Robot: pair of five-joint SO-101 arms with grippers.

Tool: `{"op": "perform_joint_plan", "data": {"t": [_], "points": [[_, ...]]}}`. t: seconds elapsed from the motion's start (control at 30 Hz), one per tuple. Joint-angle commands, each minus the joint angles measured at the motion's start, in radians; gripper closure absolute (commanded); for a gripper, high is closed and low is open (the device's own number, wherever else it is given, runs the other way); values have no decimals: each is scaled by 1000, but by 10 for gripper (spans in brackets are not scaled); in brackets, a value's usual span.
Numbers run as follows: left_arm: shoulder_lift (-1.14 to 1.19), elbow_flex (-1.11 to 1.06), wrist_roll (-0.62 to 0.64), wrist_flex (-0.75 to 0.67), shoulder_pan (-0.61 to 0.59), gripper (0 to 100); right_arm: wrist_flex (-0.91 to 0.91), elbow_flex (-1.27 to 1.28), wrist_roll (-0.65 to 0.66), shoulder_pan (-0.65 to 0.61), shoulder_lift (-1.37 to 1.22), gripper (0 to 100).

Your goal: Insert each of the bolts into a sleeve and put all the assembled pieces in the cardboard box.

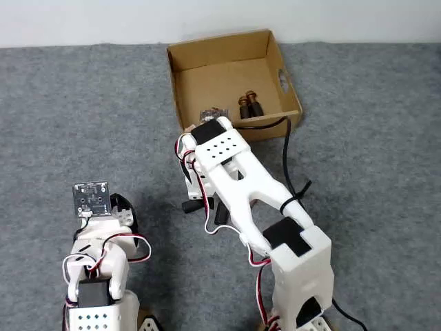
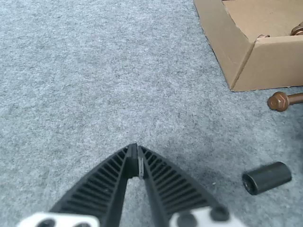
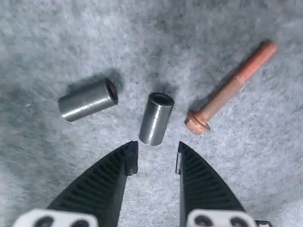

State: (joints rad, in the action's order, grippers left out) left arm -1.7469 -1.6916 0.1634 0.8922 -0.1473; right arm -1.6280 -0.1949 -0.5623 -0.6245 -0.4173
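My right gripper (image 3: pixel 154 156) is open just above the grey carpet. A dark steel sleeve (image 3: pixel 156 118) lies straight ahead of the gap between its fingers. A second sleeve (image 3: pixel 87 100) lies to one side of it and a copper bolt (image 3: pixel 229 90) to the other. My left gripper (image 2: pixel 137 156) is shut on nothing, low over bare carpet. Off to its side are a sleeve (image 2: pixel 267 177) and a bolt (image 2: pixel 284 100) by the cardboard box (image 2: pixel 246 47). Three assembled pieces (image 1: pixel 248 107) lie in the box (image 1: pixel 182 89). The left gripper (image 1: pixel 122 207) sits at the lower left.
The right arm (image 1: pixel 234 172) stretches from the bottom edge toward the box's front wall and covers the carpet beneath it. A black cable (image 1: pixel 286 148) hangs from that arm beside the box. Open carpet spreads left of the box.
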Motion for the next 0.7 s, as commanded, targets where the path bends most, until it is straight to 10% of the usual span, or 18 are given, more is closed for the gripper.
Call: {"op": "perform_joint_plan", "data": {"t": [0.0, 0.67], "points": [[-2, 4, -3, -20, -3, 995, 16, -5, -11, -4, -36, 876], [-2, 4, -3, -18, 14, 995, 110, -11, 21, 4, -177, 993]]}}
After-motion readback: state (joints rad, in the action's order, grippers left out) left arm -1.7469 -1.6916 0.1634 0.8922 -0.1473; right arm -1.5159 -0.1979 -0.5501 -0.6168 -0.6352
